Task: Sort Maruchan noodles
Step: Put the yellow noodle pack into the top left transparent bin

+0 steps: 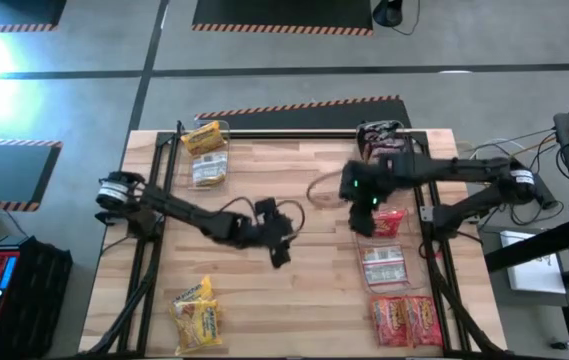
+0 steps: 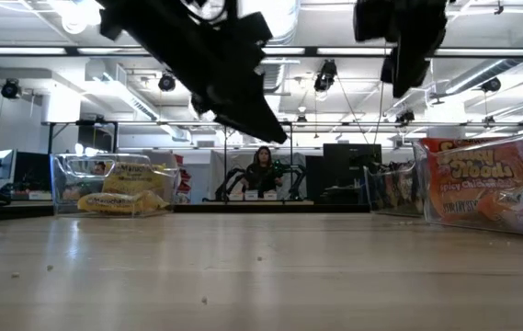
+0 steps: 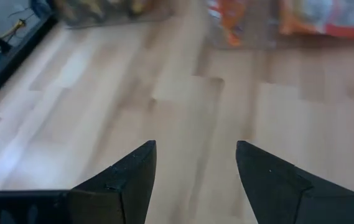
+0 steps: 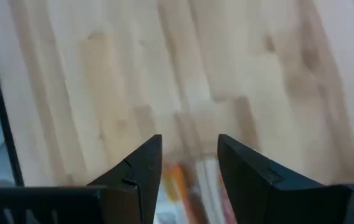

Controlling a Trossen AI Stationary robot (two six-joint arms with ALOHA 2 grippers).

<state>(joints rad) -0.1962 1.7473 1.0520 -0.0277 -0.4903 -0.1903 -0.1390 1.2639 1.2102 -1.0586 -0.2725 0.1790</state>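
The Maruchan noodles lie in groups around the wooden table. Yellow packets [image 1: 204,140] sit in a clear bin at the far left, and more yellow ones [image 1: 196,318] lie at the near left. Dark packets [image 1: 379,135] are at the far right. Red-orange packets [image 1: 389,222] [image 1: 404,320] lie along the right side. My left gripper [image 1: 282,240] [image 3: 195,162] hangs open over bare wood near the table's middle. My right gripper [image 1: 362,205] [image 4: 189,155] is open above the table, just left of the red-orange packets; one packet [image 4: 183,186] shows through its gap.
A pale packet [image 1: 209,172] lies in the front part of the far-left bin and another [image 1: 384,265] on the right side. Clear bins [image 2: 114,188] [image 2: 486,188] stand at both sides in the low view. A person [image 2: 263,170] sits beyond the table. Bare wood [image 1: 284,310] spans the middle.
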